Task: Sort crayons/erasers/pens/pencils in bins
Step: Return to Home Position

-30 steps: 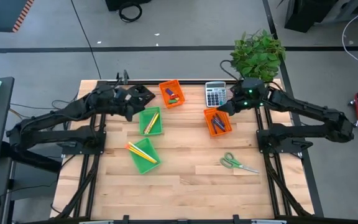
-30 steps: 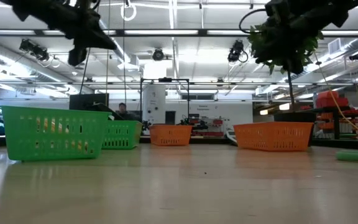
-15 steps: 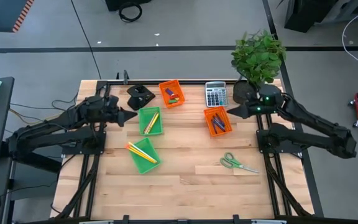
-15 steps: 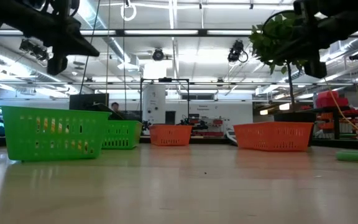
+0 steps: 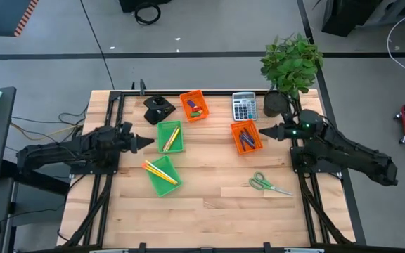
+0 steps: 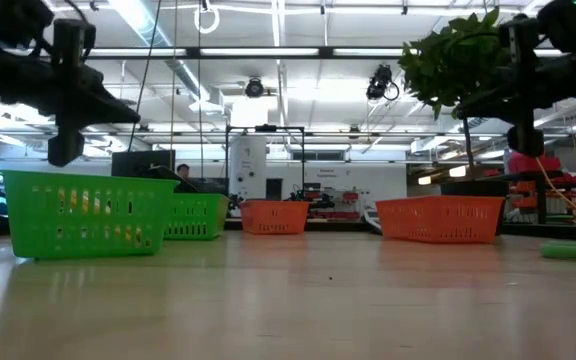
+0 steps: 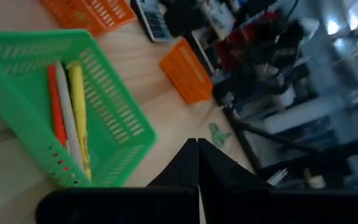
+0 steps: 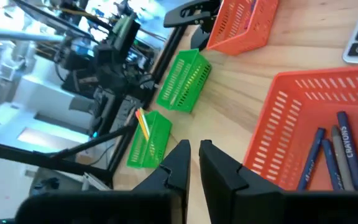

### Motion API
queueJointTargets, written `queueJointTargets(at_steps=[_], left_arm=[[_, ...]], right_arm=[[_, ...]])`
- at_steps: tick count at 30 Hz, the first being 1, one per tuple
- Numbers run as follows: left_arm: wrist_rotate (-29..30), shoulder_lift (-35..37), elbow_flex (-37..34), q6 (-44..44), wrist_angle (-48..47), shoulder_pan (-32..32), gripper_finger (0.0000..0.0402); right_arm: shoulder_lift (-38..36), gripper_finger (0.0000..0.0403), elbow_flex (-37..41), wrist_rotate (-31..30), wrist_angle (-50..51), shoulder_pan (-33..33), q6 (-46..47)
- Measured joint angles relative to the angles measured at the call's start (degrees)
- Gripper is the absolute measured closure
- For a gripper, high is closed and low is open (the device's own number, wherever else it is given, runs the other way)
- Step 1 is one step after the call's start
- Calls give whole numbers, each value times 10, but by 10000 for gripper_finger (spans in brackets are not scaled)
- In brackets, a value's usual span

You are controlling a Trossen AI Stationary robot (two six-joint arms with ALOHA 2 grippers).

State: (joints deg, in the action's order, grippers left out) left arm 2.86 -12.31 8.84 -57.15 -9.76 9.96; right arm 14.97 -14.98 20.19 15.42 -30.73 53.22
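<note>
Landmark: calculator. Left gripper far to its left, beside the green bin with pencils; jaws pressed together, empty. Right gripper just past the orange bin below the calculator, holding crayons; jaws a narrow slit, nothing between. Table looks sorted; judgement: park both arms high and clear of bin rims.

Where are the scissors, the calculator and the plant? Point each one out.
scissors (image 5: 267,185): high view, on the blades near the pivot.
calculator (image 5: 243,107): high view, middle of its keypad.
plant (image 5: 292,62): high view, middle of the leaves.
</note>
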Motion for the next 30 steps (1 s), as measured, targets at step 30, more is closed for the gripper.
queueJointTargets(at_steps=[30], left_arm=[[44,38,-83,396,119,5,353]], right_arm=[[-124,364,85,-93,59,149,-210]])
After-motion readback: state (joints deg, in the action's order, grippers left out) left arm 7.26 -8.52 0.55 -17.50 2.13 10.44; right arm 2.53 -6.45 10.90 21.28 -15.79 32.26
